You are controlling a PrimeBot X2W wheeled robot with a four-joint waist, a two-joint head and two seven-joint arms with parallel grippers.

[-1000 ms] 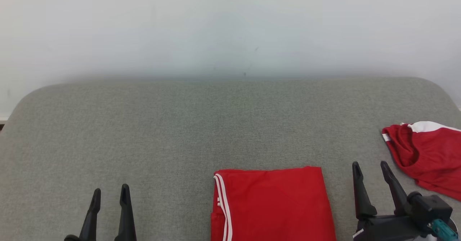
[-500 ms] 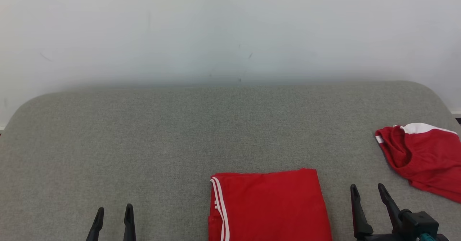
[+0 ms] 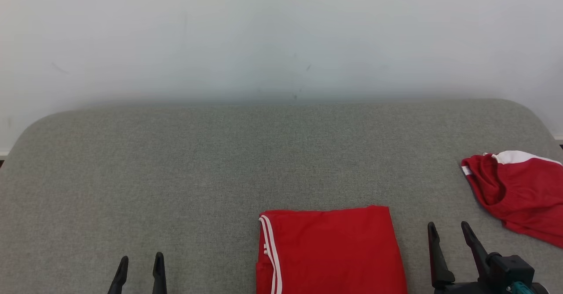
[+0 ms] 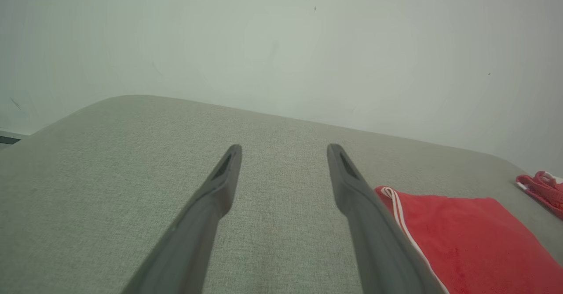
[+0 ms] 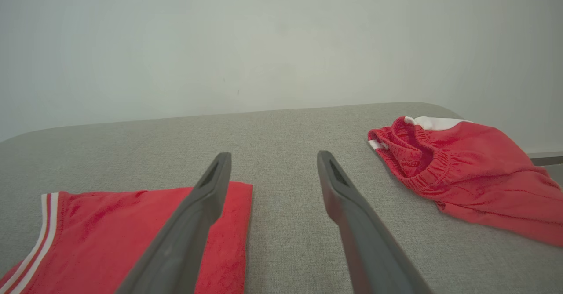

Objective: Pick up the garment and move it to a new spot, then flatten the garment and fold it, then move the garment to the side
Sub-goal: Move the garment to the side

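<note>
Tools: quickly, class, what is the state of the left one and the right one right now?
Left tool: open, holding nothing.
Right tool: open, holding nothing.

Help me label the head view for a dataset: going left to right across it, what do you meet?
left gripper → folded red garment → right gripper → crumpled red garment

Head view high; wrist views low, wallward; folded garment [image 3: 330, 250] common
</note>
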